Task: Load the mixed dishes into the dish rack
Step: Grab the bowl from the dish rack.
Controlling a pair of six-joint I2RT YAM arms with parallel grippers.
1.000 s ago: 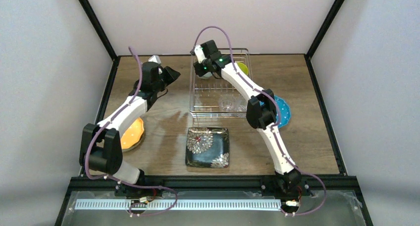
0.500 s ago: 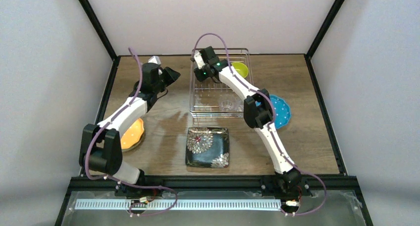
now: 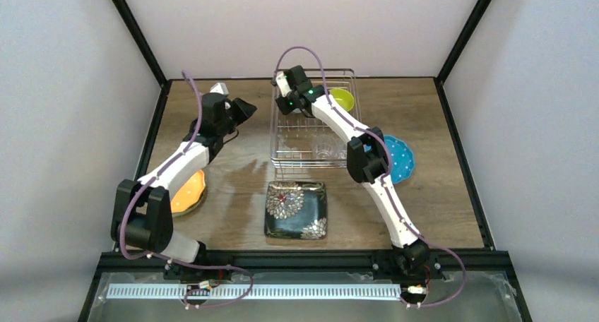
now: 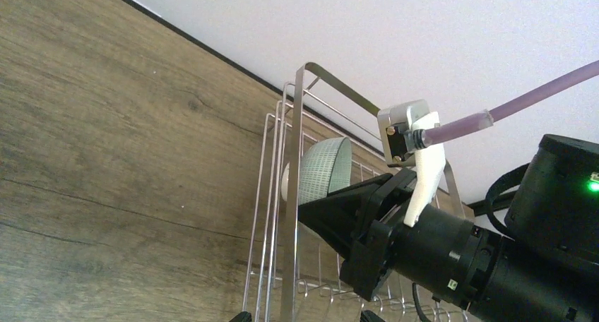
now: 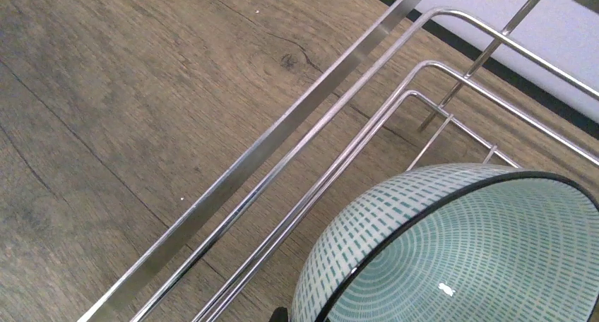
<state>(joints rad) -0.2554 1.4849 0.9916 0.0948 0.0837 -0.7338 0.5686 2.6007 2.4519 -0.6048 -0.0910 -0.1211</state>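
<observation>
Since a second ago my right arm (image 3: 332, 121) has swung toward 7 o'clock, baring more of the yellow-green bowl (image 3: 342, 97) in the dish rack (image 3: 293, 135). It stretches to the rack's 11 o'clock corner, where the mint bowl (image 5: 459, 251) stands tilted inside. Whether my right jaws grip it, I cannot tell. My left arm (image 3: 176, 163) has barely moved, bent over the tabletop (image 3: 438, 216) at 9 o'clock, left jaws spread wide and empty.
</observation>
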